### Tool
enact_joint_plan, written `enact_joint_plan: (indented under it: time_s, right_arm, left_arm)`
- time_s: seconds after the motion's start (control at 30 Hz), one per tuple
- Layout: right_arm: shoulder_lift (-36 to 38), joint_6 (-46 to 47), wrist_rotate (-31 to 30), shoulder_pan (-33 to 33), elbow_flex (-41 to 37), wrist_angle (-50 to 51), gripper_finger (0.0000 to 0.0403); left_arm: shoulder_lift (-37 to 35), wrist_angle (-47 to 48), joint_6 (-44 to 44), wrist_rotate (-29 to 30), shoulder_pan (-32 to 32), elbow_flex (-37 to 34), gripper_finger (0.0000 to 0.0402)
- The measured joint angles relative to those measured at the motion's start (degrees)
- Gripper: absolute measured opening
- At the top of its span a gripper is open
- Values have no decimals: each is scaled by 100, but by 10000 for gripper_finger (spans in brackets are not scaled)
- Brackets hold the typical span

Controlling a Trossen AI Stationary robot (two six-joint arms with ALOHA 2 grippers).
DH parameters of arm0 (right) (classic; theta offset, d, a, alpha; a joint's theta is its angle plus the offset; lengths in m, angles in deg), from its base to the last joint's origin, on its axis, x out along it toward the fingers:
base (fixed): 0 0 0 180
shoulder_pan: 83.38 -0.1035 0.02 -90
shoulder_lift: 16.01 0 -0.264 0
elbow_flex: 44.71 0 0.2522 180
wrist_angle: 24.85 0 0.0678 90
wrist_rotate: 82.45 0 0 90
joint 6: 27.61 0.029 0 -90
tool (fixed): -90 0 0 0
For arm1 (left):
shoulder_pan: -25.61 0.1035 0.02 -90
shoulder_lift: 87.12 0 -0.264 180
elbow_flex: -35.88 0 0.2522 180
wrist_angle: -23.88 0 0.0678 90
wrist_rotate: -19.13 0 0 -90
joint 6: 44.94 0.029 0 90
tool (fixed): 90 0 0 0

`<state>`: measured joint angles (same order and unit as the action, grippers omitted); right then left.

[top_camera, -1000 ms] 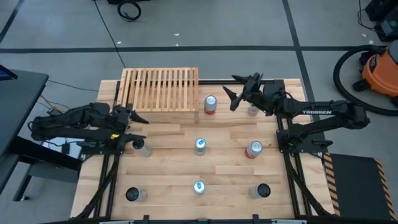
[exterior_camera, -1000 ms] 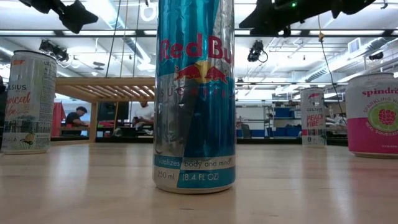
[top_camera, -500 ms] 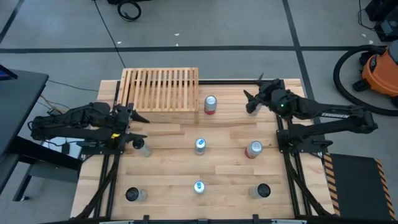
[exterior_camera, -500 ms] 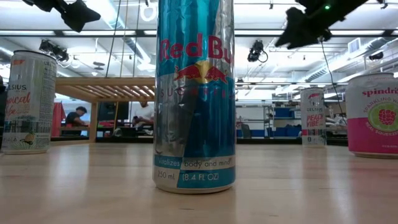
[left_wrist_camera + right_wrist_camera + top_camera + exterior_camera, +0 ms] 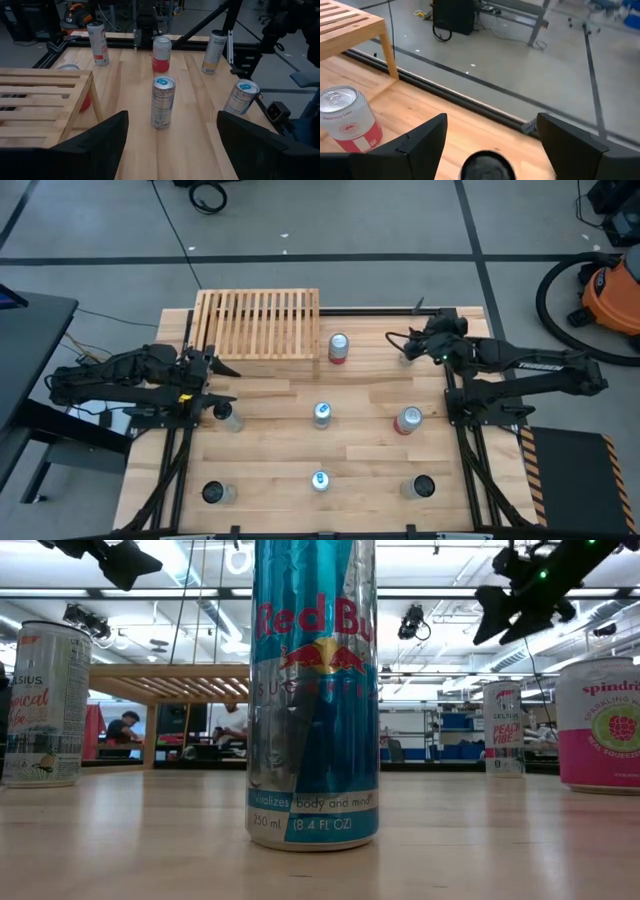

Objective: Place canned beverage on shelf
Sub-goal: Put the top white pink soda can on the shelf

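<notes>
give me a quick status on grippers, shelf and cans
Right gripper open above a dark-topped can. Left gripper open, empty, beside shelf. Shelf bare.

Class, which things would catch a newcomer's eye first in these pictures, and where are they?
The slatted wooden shelf stands bare at the table's far edge. Cans dot the planks, a blue Red Bull can filling the low view. The right tool hangs open over a can at the far right.

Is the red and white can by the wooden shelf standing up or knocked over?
Standing up. The red and white can shows its round top from above, beside the shelf.
</notes>
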<state>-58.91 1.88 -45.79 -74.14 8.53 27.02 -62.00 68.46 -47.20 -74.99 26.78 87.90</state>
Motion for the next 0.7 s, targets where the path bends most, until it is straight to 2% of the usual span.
enact_joint_plan:
  time_s: [0.23,0.4,0.7]
  right_arm:
    - [16,986,-112,4,-761,-94,317]
    - [18,857,-74,2,-968,-605,317]
    - [-32,855,67,113,-1235,-695,317]
  left_arm:
    - [0,58,-33,2,0,0,314]
    - [0,58,-148,2,0,0,314]
    - [0,34,-146,2,0,0,314]
